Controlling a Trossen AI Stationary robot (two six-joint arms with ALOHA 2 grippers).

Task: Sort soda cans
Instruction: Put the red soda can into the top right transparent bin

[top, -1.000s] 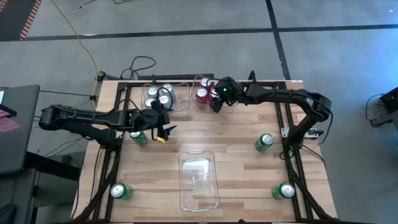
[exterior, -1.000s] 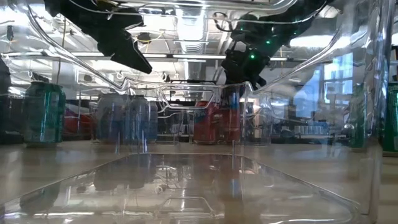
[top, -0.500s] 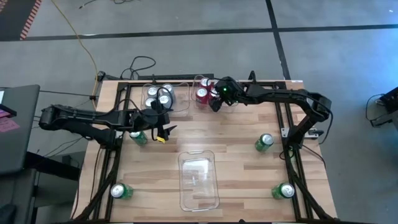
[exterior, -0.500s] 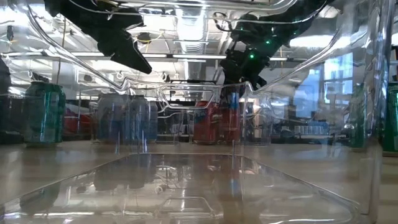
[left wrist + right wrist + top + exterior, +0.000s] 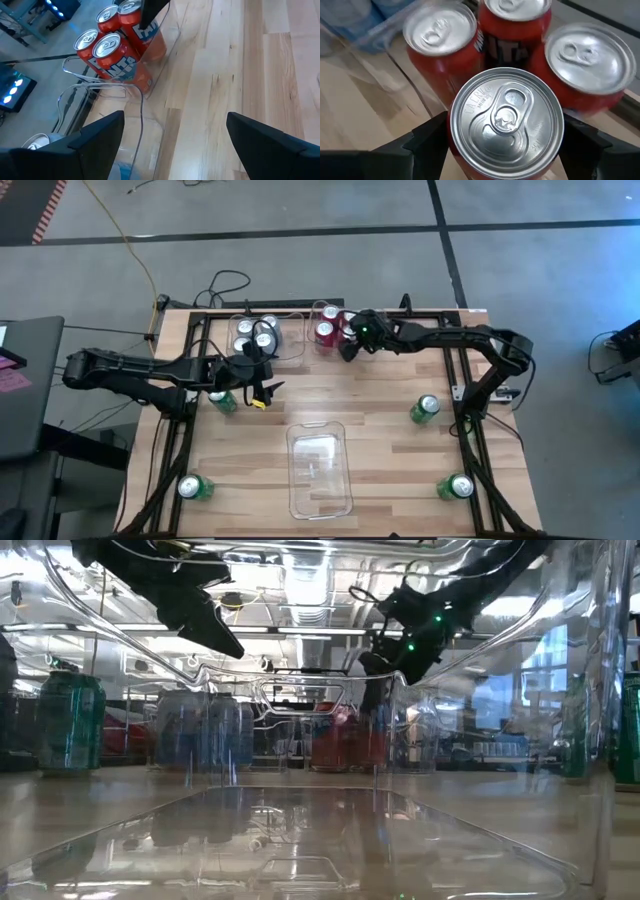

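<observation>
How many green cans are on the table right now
4. One green can sits by the left arm, partly under it; one at the near left corner; one on the right side; one at the near right corner. None is in a bin.

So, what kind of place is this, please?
Probably a robotics lab or workshop: a wooden table on a bare concrete floor, loose cables beside it, and ceiling lights over shelves behind.

Red cans (image 5: 506,120) crowd their bin (image 5: 318,308); mid-table boards (image 5: 350,395) lie open.
</observation>
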